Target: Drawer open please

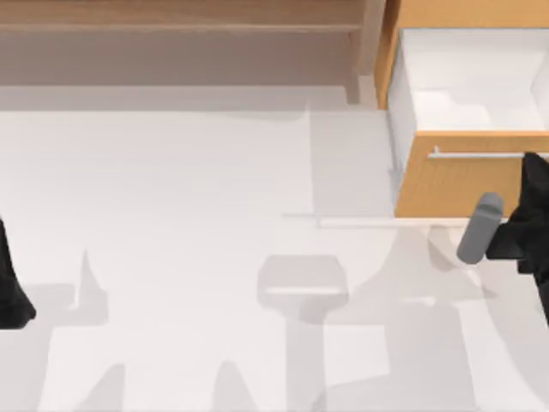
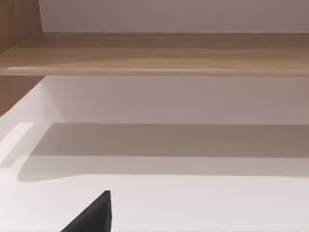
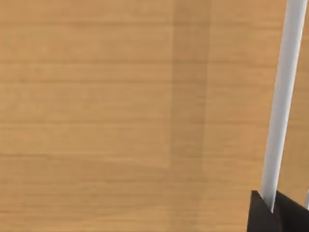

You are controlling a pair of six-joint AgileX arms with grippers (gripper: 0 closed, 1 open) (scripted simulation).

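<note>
Here, right gripper (image 1: pixel 533 165) jaws pinch the drawer (image 1: pixel 455 184) handle (image 3: pixel 282 106)

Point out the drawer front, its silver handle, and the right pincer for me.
drawer front (image 1: pixel 446 184), top view, bare wood below the bar.
silver handle (image 1: pixel 476 155), top view, middle of the visible bar.
right pincer (image 3: pixel 273 208), right wrist view, fingertips at the bar.

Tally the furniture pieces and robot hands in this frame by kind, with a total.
Drawer, pulled out, silver bar handle: 1
Brown wooden shelf unit: 1
Hands: 2, right hand at the handle, left hand parked at the table's left edge
Total: 4
</note>
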